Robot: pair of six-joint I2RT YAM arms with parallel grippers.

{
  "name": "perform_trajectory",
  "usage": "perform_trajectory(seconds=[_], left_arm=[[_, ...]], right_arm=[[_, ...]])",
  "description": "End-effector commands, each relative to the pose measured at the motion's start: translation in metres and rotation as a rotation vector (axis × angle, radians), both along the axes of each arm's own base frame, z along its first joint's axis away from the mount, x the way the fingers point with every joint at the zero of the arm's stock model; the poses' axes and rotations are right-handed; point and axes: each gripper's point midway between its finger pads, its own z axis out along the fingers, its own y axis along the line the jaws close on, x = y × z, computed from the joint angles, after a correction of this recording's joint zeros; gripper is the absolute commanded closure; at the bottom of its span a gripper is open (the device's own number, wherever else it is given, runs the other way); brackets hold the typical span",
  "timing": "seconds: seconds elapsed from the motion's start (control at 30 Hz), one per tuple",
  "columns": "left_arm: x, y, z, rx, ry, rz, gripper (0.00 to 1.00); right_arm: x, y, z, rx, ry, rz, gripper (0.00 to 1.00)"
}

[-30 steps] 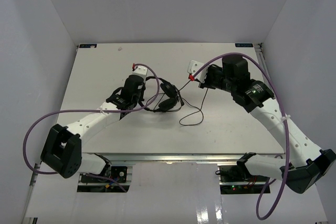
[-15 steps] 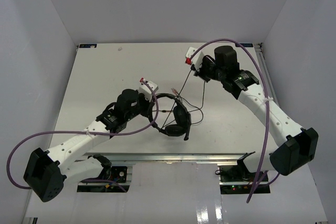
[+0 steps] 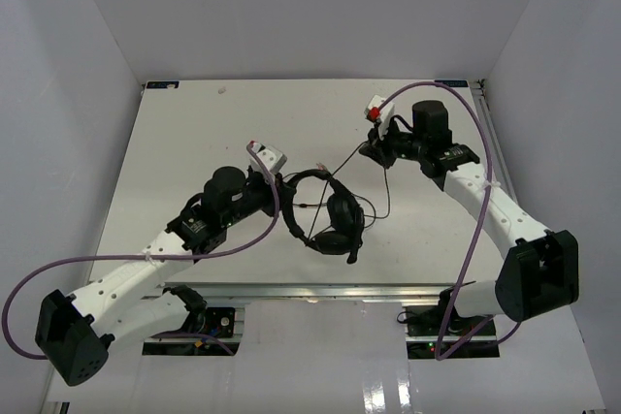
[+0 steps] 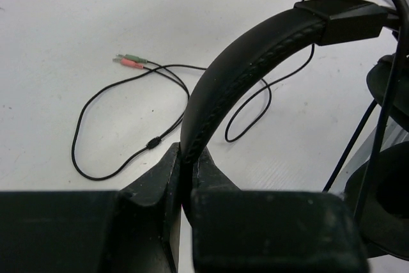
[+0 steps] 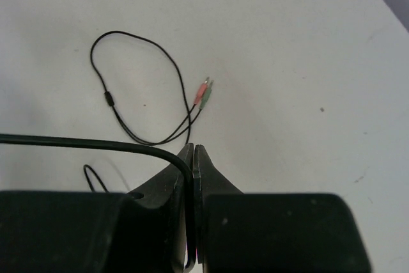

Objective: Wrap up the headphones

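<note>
**A:** What's laid out here?

**B:** One white surface [image 3: 194, 133], two hands and a single set of headphones [image 3: 330, 215].

**A:** What does the left hand [image 4: 186, 158] have?

**B:** It is clamped tight on the one headband [image 4: 255, 55], which arches up and away from its fingertips. I'd guess that anchors the set so the lead can be wound round it.

**A:** And the cups?

**B:** There are two earcups [image 3: 341, 208], hanging off to that hand's right.

**A:** The right hand [image 5: 193, 156]?

**B:** It is pinched fully together on the one thin cable [image 5: 96, 144], which comes in from its left. It probably grips it there to guide the slack.

**A:** And the loose end?

**B:** It lies on the surface beyond the right hand's fingertips and ends in two plugs [image 5: 203, 91], one pink and one green.
</note>
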Motion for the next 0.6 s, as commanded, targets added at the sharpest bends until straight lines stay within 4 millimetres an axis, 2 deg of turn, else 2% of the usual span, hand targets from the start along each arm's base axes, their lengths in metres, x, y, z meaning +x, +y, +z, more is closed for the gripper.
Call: perform_trajectory(seconds=[0.0,0.07,0.13,0.17,0.2,0.37,0.47,0.57], left_arm=[[0.000,-0.007,0.123,-0.306,-0.102,0.036,1.00],[0.004,-0.009,0.158,-0.387,-0.103,0.057,1.00],[0.005,-0.012,0.178,-0.450,-0.082,0.066,1.00],[0.007,-0.012,0.202,-0.499,-0.087,0.073,1.00],[0.010,-0.015,0.215,-0.532,-0.075,0.077,1.00],[0.030,-0.020,0.249,-0.646,-0.037,0.155,1.00],[0.037,-0.020,0.278,-0.723,-0.044,0.177,1.00],[0.046,-0.023,0.288,-0.747,-0.056,0.196,1.00]], right_arm=[[-0.048,0.029,0.030,0.264,0.031,0.261,0.92],[-0.070,0.037,0.029,0.343,0.109,0.359,0.92],[-0.075,0.042,0.038,0.389,0.091,0.416,0.92],[-0.081,0.045,0.038,0.428,0.166,0.440,0.92],[-0.084,0.048,0.042,0.451,0.190,0.462,0.92],[-0.095,0.063,0.049,0.518,0.296,0.527,0.89],[-0.107,0.074,0.054,0.557,0.322,0.572,0.82],[-0.121,0.085,0.054,0.561,0.330,0.614,0.82]])
